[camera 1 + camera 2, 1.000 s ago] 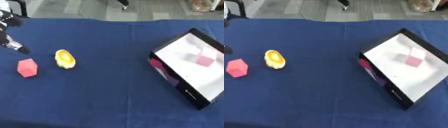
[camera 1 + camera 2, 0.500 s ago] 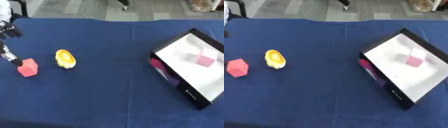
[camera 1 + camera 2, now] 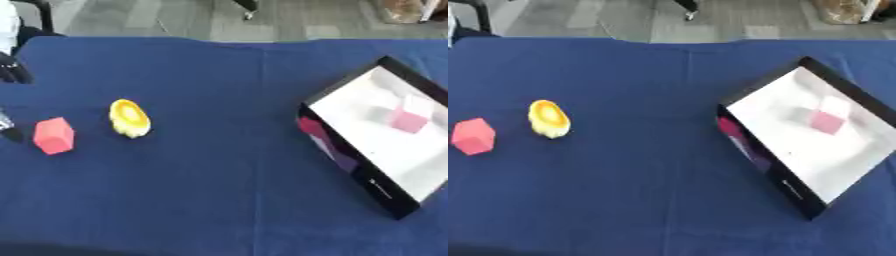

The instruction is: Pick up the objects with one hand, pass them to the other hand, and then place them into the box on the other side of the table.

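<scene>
A red block (image 3: 54, 135) lies on the blue tablecloth (image 3: 210, 175) at the left. A yellow rounded object (image 3: 129, 118) lies just to its right. Only a little of my left hand (image 3: 12, 70) shows, at the left edge of the left eye view. It is open, and one dark fingertip (image 3: 9, 131) hangs to the left of the red block, well above the cloth. It holds nothing. At the right stands the black box with a white inside (image 3: 367, 145), tilted, with a pink cube (image 3: 409, 120) in it. My right hand shows in no view.
The cloth's far edge runs along the top, with grey floor (image 3: 219, 17) behind it. A dark chair part (image 3: 39, 15) stands at the far left corner. A wide stretch of cloth separates the yellow object from the box.
My left hand has drawn back toward the left edge, and it has come down a little. The block, yellow object and box have not moved.
</scene>
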Controlling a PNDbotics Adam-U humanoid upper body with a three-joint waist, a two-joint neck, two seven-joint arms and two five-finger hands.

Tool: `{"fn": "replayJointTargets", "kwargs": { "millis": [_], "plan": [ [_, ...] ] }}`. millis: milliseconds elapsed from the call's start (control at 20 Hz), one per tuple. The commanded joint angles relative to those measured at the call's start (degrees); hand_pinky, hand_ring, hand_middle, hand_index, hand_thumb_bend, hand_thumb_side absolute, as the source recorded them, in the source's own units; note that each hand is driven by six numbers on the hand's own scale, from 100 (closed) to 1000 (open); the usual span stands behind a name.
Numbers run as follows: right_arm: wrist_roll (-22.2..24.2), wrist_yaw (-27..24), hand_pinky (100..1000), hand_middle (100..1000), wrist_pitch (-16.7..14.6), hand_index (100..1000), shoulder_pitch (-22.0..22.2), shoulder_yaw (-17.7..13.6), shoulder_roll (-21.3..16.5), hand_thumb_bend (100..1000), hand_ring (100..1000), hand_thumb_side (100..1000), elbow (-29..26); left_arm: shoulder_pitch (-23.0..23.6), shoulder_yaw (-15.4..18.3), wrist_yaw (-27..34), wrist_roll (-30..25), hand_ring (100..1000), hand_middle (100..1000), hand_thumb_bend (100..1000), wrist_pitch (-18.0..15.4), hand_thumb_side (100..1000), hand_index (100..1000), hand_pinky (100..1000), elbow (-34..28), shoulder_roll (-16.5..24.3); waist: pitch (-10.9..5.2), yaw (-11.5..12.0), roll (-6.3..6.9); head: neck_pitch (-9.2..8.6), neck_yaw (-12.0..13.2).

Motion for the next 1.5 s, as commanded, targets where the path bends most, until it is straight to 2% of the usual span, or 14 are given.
{"fn": "replayJointTargets", "kwargs": {
  "millis": [50, 250, 850, 1200, 1500],
  "plan": [
    [0.29, 0.72, 1000, 991, -0.21, 1000, -0.82, -0.23, -1.22, 100, 1000, 244, -0.15, -1.50, 0.52, -2.46, -2.52, 892, 812, 928, 0.32, 119, 825, 906, 1.96, 0.55, -0.24, -0.10, 0.21, -0.09, 0.39],
    [0.56, 1.28, 1000, 991, -0.40, 1000, -0.85, -0.06, -0.92, 100, 1000, 247, 0.07, -2.47, 0.16, -4.20, -2.49, 889, 808, 919, -0.86, 111, 823, 903, 4.53, -1.01, -0.11, -0.18, 0.13, -0.09, 1.44],
    [0.92, 2.69, 1000, 992, -0.71, 1000, -0.36, -0.03, -0.18, 100, 1000, 258, 0.75, -4.18, -0.88, -8.95, 0.56, 880, 796, 860, -5.13, 100, 809, 895, 12.46, -5.13, 0.13, -0.38, 0.01, -0.09, 2.13],
    [0.98, 3.48, 1000, 991, -0.82, 1000, 0.03, -0.11, 0.27, 100, 1000, 265, 1.04, -4.41, -1.26, -8.31, 4.22, 870, 779, 850, -8.01, 100, 804, 882, 16.75, -7.83, 0.38, -0.45, -0.12, -0.09, 2.19],
    [1.02, 4.00, 1000, 989, -0.97, 1000, 0.30, -0.14, 0.51, 100, 1000, 274, 1.22, -4.82, -1.08, -10.97, 9.63, 867, 777, 826, -10.22, 100, 808, 877, 20.36, -10.13, 0.45, -0.44, -0.26, -0.09, 2.23]
  ]
}}
